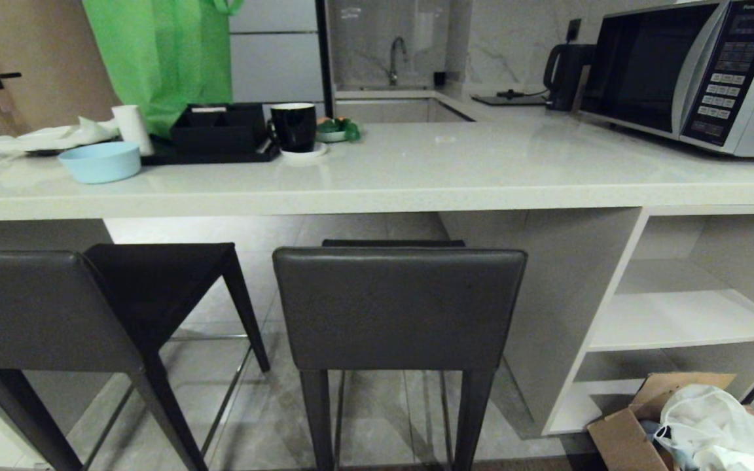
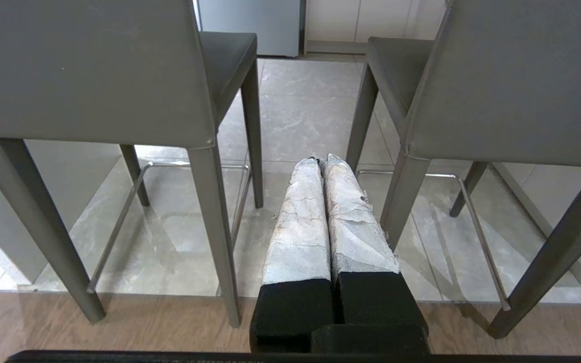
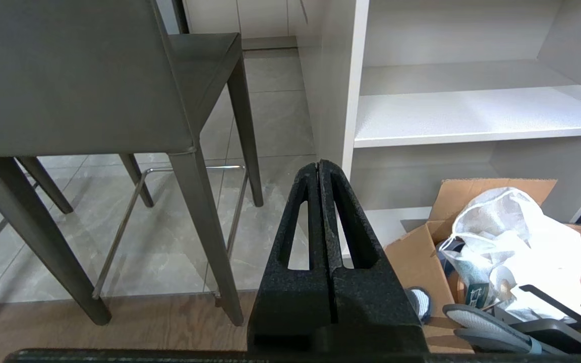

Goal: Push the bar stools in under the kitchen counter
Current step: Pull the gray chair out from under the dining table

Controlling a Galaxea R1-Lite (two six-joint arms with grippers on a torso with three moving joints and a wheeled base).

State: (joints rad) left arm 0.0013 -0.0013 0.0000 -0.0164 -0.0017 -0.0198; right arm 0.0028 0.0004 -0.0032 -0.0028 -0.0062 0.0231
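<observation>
Both bar stools — the left stool (image 1: 56,307) and the right stool (image 1: 400,304) — stand pulled out before the bench (image 1: 377,190). Our left claw (image 2: 321,160) and right claw (image 3: 319,164) hang pressed together, touching nothing. A push high on a backrest (image 1: 400,307) could tip a stool — or skew it into the shelf panel (image 1: 580,314).

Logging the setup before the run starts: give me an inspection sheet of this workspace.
Surface: kitchen counter, pale stone.
Job's things: two bar stools, left and right, backrests still outside the counter edge.
Clutter: blue bowl, black mug, microwave, cardboard box on the floor.
Grippers: left claw shut, empty; right claw shut, empty.
Cables: kettle cord.
Surroundings: white shelves, sink tap.
</observation>
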